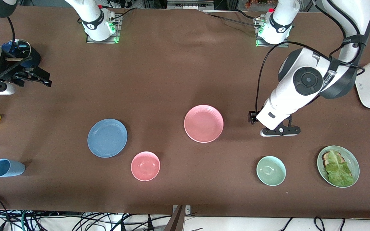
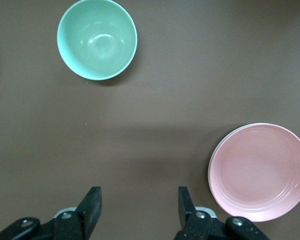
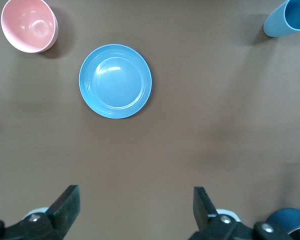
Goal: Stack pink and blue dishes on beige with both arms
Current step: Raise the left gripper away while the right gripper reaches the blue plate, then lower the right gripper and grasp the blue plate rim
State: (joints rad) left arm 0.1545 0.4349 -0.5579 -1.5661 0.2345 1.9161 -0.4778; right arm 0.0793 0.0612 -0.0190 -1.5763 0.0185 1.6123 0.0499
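Pale pink ringed flat plate sits mid-desk; a thin pale rim under its edge in the left wrist view suggests it already lies on the beige plate, though I cannot tell for sure. Matte blue flat plate lies alone, toward the right arm's end. Left hand hangs released over bare desk beside pink. Right hand open, waiting. Blue remains to stack.
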